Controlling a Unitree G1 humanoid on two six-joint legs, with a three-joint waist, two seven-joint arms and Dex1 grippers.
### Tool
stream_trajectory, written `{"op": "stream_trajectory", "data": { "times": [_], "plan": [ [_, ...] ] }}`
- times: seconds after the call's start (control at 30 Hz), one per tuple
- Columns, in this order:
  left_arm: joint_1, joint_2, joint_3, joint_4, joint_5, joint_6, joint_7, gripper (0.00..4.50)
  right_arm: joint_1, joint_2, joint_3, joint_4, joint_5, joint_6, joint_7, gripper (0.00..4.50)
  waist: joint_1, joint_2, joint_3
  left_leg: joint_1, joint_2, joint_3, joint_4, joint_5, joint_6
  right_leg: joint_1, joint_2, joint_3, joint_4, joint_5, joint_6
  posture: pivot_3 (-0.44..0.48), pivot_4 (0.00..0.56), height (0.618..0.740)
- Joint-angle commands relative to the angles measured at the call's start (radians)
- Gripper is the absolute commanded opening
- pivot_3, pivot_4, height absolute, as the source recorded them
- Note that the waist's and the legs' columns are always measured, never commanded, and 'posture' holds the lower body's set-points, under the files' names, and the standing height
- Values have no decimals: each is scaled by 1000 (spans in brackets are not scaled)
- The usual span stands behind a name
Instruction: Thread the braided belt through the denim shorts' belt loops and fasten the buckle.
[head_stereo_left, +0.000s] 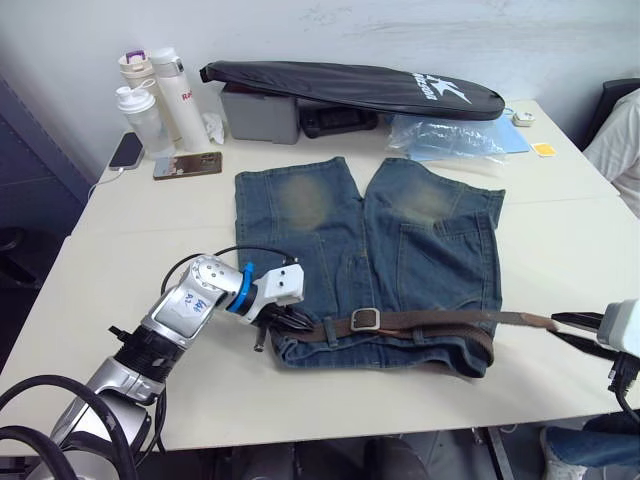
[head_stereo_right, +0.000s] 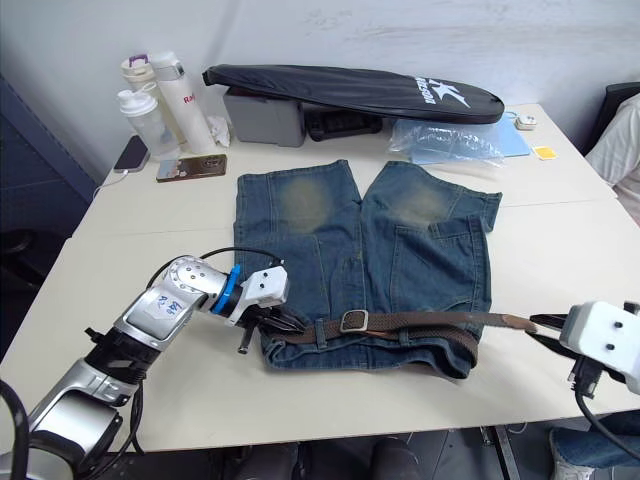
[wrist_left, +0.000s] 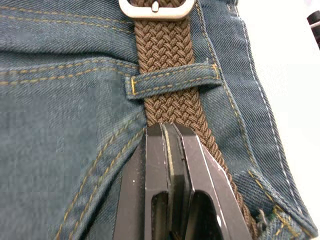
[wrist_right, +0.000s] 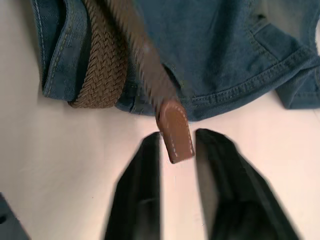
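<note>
A broad cream-white bench (head_stereo_left: 120, 220) carries everything. Faded blue denim shorts (head_stereo_left: 400, 250) lie flat at its middle, waistband toward the near edge, with a dark brown braided belt (head_stereo_left: 440, 322) along that waistband. At the far edge lie a long black fabric bag (head_stereo_left: 350, 88) (resting on a grey box (head_stereo_left: 260, 115)), a clear bluish plastic bag (head_stereo_left: 445, 135), white bottles (head_stereo_left: 160, 100), a dark phone (head_stereo_left: 126, 150) and a brown rectangular case (head_stereo_left: 187, 165). A small yellow square (head_stereo_left: 544, 149) sits near the far right corner.
</note>
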Motion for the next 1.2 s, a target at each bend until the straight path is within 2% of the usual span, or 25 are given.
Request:
{"op": "stream_trajectory", "data": {
  "times": [0.03, 0.07, 0.13, 0.3, 0.47, 0.57, 0.67, 0.8, 0.83, 0.87, 0.93, 0.97, 1.07, 1.2],
  "plan": [
    [2, 19, 29, -6, -20, 16, -24, 0, 5, 22, 16, -58, 42, 58, -16, 3090, 0, 0, 0, 0, 0, 0, 0, -1, 2, 0, 0, 2, 0, 0, 0, 0, 150, 740],
    [1, 21, 38, -10, -30, 25, -30, 0, -10, 30, 15, -51, 68, 81, -23, 3388, -1, 0, 0, 0, 0, 0, 0, -2, 3, 0, 0, 3, 0, 0, 0, 0, 150, 740],
    [2, 32, 60, -24, -54, 48, -46, 0, -32, 38, 6, -29, 109, 117, -28, 4459, -3, 0, 0, 0, 0, 1, 0, -2, 3, 0, 0, 6, 0, 0, 0, 0, 150, 740],
    [13, 89, 136, -66, -144, 126, -96, 0, -79, 55, -25, 50, 214, 196, -29, 4459, -3, -1, 1, 0, 1, 1, 0, -2, 3, -1, 0, 6, 0, 0, 0, 0, 150, 740],
    [10, 132, 299, -75, -295, 255, -110, 0, -159, 49, -28, 131, 282, 267, -67, 4459, -2, -2, 1, 0, 0, 1, 0, -2, 4, 0, -1, 7, 0, 0, -1, 0, 150, 740],
    [-8, 146, 443, -66, -417, 379, -79, 0, -236, 47, -12, 139, 329, 332, -124, 4459, -1, -2, 1, 0, 0, 0, 1, -3, 4, 0, -1, 7, 0, 0, -1, 0, 150, 740],
    [12, 159, 526, -67, -453, 404, -36, 0, -283, 60, 0, 134, 380, 387, -154, 4459, -4, -2, 1, 0, 1, 0, 1, -3, 4, -2, -2, 7, 2, 0, -1, 0, 150, 740],
    [99, 174, 613, -87, -479, 422, 28, 1266, -300, 81, 25, 136, 410, 398, -163, 4500, -4, -1, 1, 0, 2, 0, -1, -3, 3, -1, -1, 6, 2, 0, -1, 0, 150, 740],
    [119, 172, 632, -91, -487, 424, 44, 1837, -298, 86, 32, 136, 410, 394, -163, 4500, -4, -1, 1, 0, 2, 0, -1, -3, 3, -1, -1, 7, 2, 0, -1, 0, 150, 740],
    [155, 169, 648, -101, -477, 392, 61, 2205, -299, 97, 41, 135, 418, 400, -169, 4500, -5, -1, 1, 0, 2, 0, -1, -3, 3, -1, -1, 7, 2, 0, -1, 0, 150, 740],
    [216, 140, 694, -121, -479, 353, 118, 3222, -304, 131, 64, 129, 408, 387, -200, 4500, -6, -1, 0, 0, 2, 0, -1, -3, 3, -1, -2, 7, 1, 0, -1, 0, 150, 740],
    [244, 122, 714, -134, -477, 327, 147, 3421, -307, 148, 76, 125, 401, 378, -219, 4500, -5, -1, 0, 1, 2, 0, -1, -3, 3, -1, -3, 7, 1, 0, -1, 0, 150, 740],
    [319, 60, 765, -176, -479, 269, 221, 4460, -307, 183, 113, 119, 348, 356, -288, 4500, -4, -2, 0, 1, 2, 0, -1, -3, 3, -1, -5, 7, 0, 0, -1, 0, 150, 740],
    [417, -2, 805, -203, -460, 190, 284, 4485, -314, 206, 116, 123, 348, 374, -337, 4500, -3, 0, -2, 0, 2, 0, -1, -4, 1, -1, -7, 7, 0, 0, -1, 0, 150, 740]
  ]
}}
